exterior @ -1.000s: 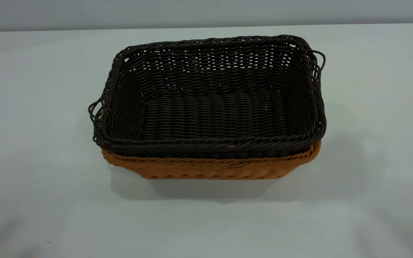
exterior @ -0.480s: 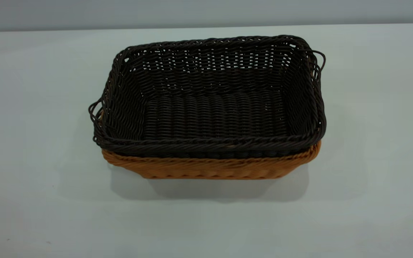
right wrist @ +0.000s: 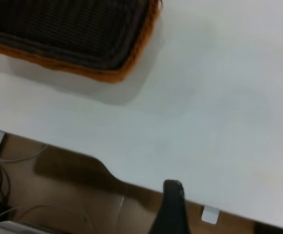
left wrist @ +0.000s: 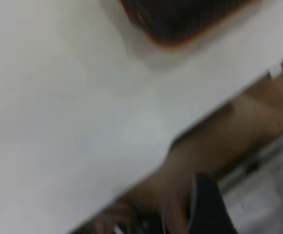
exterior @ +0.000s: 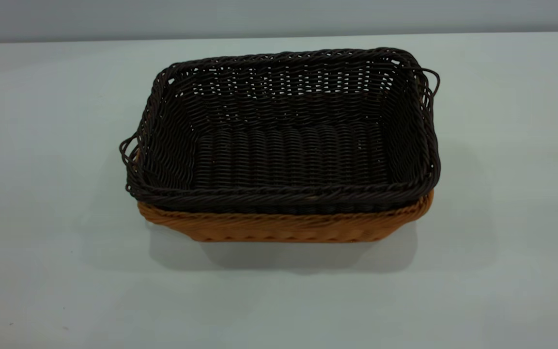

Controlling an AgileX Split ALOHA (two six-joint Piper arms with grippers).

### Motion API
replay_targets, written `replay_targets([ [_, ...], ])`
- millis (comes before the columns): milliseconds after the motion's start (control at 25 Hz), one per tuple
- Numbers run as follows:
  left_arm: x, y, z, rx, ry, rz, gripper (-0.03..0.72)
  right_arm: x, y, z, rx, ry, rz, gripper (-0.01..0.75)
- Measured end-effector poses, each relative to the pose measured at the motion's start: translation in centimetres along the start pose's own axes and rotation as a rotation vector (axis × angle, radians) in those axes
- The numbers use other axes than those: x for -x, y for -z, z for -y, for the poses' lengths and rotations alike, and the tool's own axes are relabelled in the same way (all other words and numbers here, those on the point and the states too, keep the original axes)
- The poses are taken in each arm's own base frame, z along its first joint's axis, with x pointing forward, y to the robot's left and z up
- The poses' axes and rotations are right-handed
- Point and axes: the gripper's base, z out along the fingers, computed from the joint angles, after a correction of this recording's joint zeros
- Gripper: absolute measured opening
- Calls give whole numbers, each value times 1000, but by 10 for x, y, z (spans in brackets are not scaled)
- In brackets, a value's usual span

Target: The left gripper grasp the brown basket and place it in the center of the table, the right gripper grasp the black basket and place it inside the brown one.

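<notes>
1. Exterior: the black basket (exterior: 284,135) sits nested in the brown basket (exterior: 284,228) mid-desk (exterior: 41,242); neither pincer shows. Little risk remains.
2. Left wrist: left pincer (left wrist: 209,209), off the desk edge; partly open. A stray swing could nudge the stack.
3. Right wrist: right pincer (right wrist: 173,207), spread or pressed unreadable, well clear.

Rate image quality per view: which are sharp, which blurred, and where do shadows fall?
Exterior view: sharp, weave of the black basket is crisp, soft shadow on the table in front of the brown basket. Left wrist view: heavily blurred, baskets only a dark smear. Right wrist view: mildly soft, shadow beside the brown rim.
</notes>
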Motion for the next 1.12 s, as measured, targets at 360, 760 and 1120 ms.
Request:
replay_targets([
  [360, -36, -47, 2, -9, 69, -102, 414, -18, -4, 4, -45, -11, 128, 555],
  [760, -39, -43, 2, -6, 68, -69, 414, -19, -4, 5, -49, -9, 132, 555],
  [1120, -39, -43, -2, 41, 162, -66, 414, -19, -4, 6, -124, -93, 136, 555],
])
